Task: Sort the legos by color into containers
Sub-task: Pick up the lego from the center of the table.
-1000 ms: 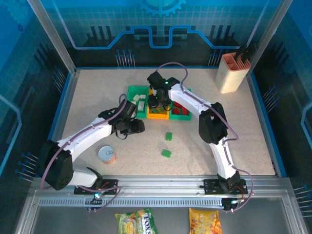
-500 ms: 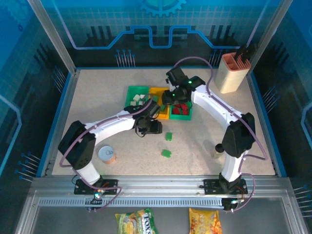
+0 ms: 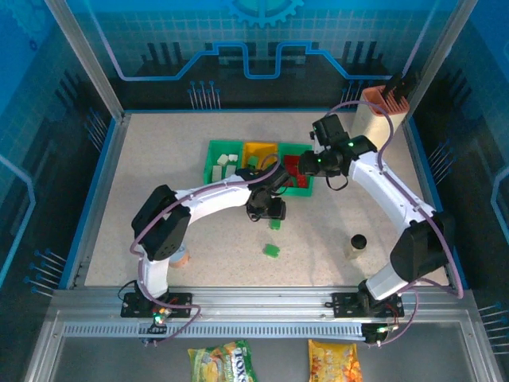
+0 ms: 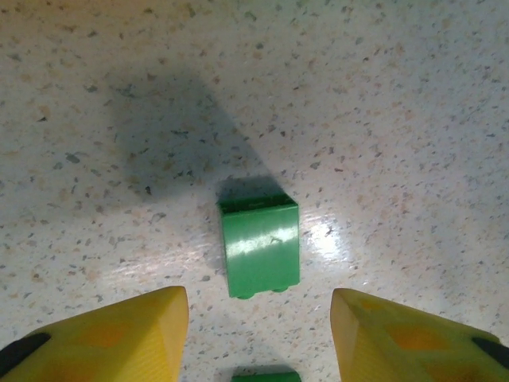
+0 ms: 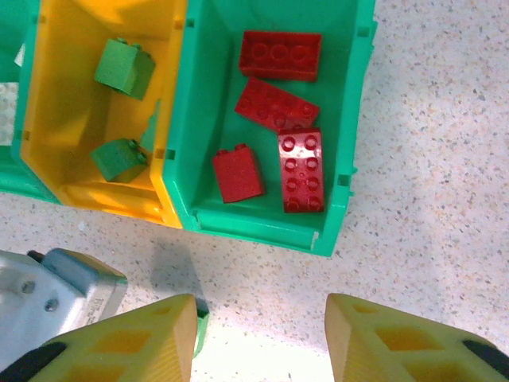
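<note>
L arm bows from its base up and to the rt across the table (image 3: 151,159), wrist pitched down, so the left gripper (image 4: 259,306) hangs low over the speckled top on the near side of the bin row. Its yellow fingers (image 4: 127,334) stand apart w/ nothing btwn them. A green lego (image 4: 261,247) lies flat just ahead of the tips, centred on the gap, untouched. A 2nd green lego (image 3: 272,251) sits on the table behind the gripper, toward the arm bases. R arm bends at the elbow by the rt table edge and reaches up-left, right gripper (image 5: 261,306) pointing down above the table, jaws apart, empty, touching nothing. Straight ahead of its tips is the right green bin (image 5: 215,103) w/ four red legos (image 5: 281,56). Left of that, touching it, is the orange-yellow bin (image 5: 71,119) w/ two green bricks (image 5: 124,68). Beyond that, the left green bin (image 3: 211,173) holds white legos (image 3: 226,163).
</note>
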Robot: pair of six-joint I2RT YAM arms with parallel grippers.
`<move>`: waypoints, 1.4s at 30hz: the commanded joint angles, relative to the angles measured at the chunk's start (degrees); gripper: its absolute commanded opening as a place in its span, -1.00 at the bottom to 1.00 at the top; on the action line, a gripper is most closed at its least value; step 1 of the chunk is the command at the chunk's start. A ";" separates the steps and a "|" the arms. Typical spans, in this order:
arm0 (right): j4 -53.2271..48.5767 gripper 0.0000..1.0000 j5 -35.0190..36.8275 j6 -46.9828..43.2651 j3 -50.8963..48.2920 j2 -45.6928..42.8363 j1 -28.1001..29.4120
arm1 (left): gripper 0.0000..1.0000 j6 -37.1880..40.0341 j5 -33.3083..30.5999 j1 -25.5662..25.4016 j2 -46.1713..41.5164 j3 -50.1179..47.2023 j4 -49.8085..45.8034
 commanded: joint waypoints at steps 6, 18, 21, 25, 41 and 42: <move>-1.51 -0.06 0.15 -1.33 -5.17 -7.66 -4.37 | 0.07 -2.07 -3.35 -2.25 7.69 8.59 -7.64; -1.67 -0.05 -0.39 -1.71 -8.34 -10.86 -6.45 | 0.00 -2.29 -4.14 -3.68 12.62 12.73 -10.64; -1.59 -0.05 -0.47 -1.66 -8.55 -11.22 -6.54 | -0.05 -2.23 -4.09 -3.68 12.92 12.88 -10.68; -1.69 -0.05 -0.56 -1.54 -8.63 -11.62 -6.70 | -0.12 -2.23 -4.01 -3.69 13.21 12.98 -10.78; -2.00 -0.05 -0.99 -0.91 -8.73 -12.04 -6.73 | -0.23 -1.48 -5.41 -3.68 12.04 12.34 -10.06; -2.02 -0.05 -1.03 -0.93 -8.66 -12.04 -6.75 | -0.24 -1.36 -5.63 -3.68 11.61 12.32 -9.94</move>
